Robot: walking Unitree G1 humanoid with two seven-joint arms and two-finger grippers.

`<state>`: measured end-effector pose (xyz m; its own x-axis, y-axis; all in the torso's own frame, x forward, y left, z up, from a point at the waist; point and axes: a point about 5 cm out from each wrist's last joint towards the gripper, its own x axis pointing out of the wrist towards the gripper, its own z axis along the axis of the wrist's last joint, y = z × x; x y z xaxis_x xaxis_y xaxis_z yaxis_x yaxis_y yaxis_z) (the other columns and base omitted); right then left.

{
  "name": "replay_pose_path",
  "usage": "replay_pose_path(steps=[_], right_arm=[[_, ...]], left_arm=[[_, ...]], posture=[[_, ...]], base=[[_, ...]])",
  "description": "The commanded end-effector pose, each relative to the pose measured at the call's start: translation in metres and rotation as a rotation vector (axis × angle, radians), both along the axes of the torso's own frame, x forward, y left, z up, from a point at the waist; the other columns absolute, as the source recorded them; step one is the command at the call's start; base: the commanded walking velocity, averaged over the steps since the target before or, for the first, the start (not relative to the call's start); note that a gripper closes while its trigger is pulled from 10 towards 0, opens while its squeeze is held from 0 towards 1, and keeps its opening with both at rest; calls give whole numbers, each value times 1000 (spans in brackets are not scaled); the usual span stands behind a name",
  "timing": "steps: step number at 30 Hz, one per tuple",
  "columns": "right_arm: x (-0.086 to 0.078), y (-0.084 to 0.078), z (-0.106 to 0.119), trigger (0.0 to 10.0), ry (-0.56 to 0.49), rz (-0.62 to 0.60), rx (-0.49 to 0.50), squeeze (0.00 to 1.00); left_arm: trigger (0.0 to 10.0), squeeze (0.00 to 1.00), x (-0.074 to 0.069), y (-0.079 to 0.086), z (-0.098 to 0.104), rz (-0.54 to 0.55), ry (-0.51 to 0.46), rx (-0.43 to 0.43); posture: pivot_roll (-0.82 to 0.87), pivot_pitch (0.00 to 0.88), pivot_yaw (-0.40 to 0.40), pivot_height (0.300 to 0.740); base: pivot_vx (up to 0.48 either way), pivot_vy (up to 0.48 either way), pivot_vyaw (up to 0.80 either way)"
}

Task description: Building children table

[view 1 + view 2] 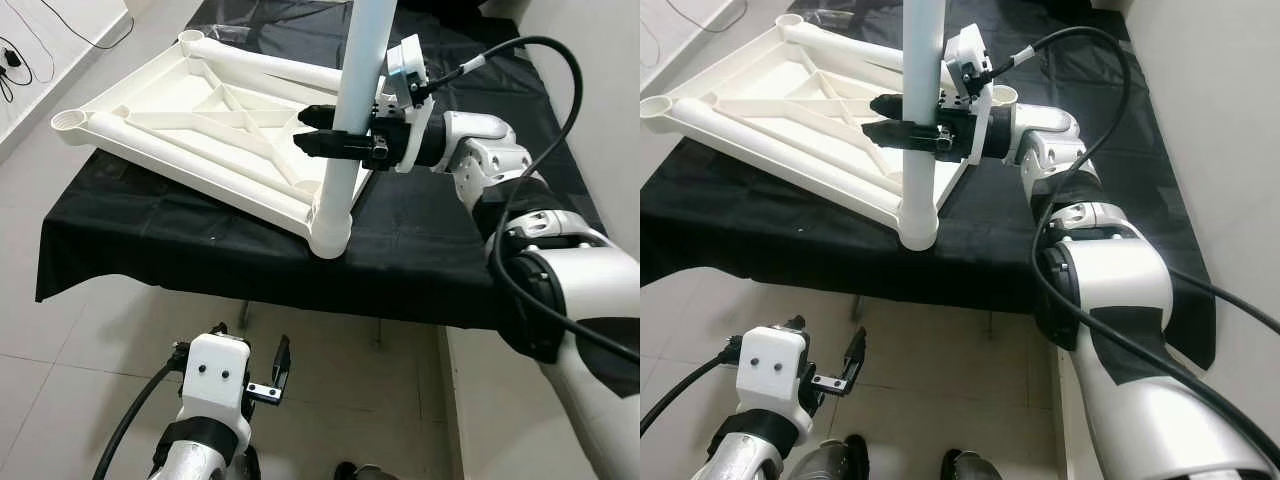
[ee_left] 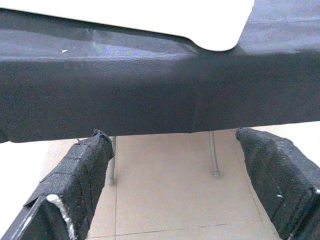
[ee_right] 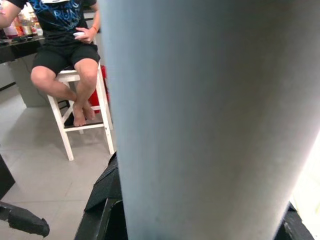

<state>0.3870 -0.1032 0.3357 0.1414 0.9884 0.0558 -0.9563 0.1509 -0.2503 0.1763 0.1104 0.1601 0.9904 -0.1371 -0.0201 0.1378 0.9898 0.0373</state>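
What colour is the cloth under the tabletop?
Black cloth, under the white tabletop; clearest in the left eye view.

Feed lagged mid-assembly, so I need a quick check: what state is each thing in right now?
Table top: upside down on the black cloth, near corner close to the edge.
Table leg: upright, seated in the near corner socket.
Other corner sockets: empty.
Right pincer: shut on the table leg.
Left pincer: open, low beside the table, holding nothing.
Black cloth: draped over the table.
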Motion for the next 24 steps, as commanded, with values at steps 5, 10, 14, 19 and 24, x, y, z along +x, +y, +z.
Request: replay_pose_path(steps=[5, 10, 14, 19, 24], right_arm=[[2, 7, -13, 10000, 19, -27, -28, 0], [3, 7, -10, 10000, -1, -56, -29, 0], [4, 6, -7, 10000, -18, -75, -27, 0], [2, 3, -10, 10000, -13, -44, -60, 0], [3, 1, -13, 10000, -16, -46, -73, 0]], left_arm=[[10000, 0, -4, -1, -1, -5, 7, 2], [10000, 0, -5, -2, -1, -4, 8, 0], [10000, 0, -4, -2, -1, -5, 8, -2], [10000, 0, -3, -2, -1, -3, 7, -2], [10000, 0, -3, -1, -1, -3, 8, 0]], posture=[[95, 241, -73, 740], [92, 246, -75, 740], [89, 250, -76, 740], [89, 250, -76, 740], [91, 253, -72, 740]], base=[[0, 0, 0], [0, 0, 0], [0, 0, 0], [0, 0, 0], [0, 0, 0]])
